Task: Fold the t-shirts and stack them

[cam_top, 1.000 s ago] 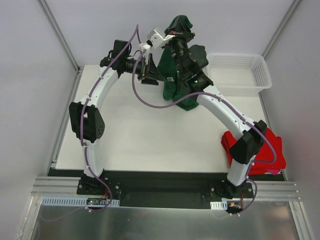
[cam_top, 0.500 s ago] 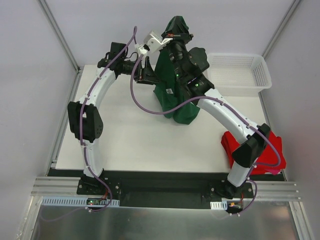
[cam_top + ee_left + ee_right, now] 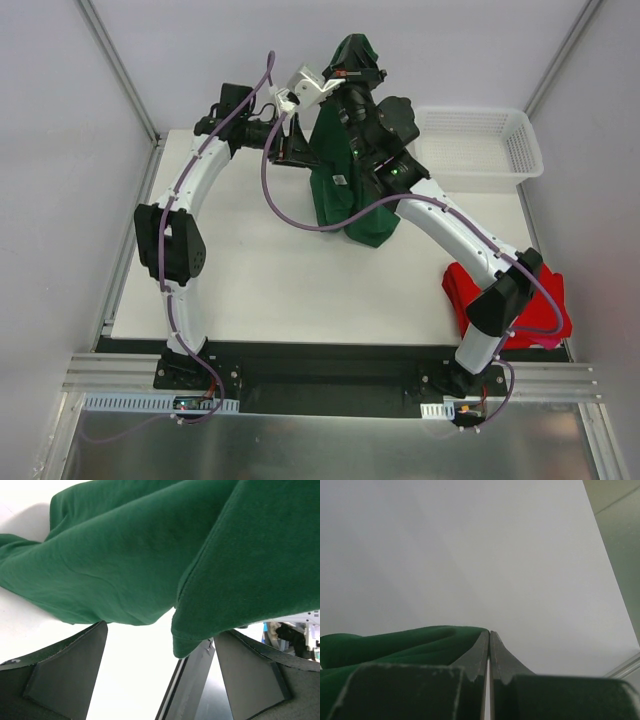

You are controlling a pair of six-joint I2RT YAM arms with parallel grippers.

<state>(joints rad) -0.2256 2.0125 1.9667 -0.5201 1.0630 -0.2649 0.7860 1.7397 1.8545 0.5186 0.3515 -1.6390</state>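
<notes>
One green t-shirt point(image 3: 345, 190) hangs lengthwise, top pinched in the right gripper point(image 3: 489, 636).

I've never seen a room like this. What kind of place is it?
Probably a robot lab: left arm and right arm bolted by a white table, grey walls, a dark green t-shirt for practice.

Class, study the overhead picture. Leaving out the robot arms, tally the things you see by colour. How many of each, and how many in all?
Green t-shirt: 1
Red t-shirt: 1
White basket: 1
Total: 3
</notes>
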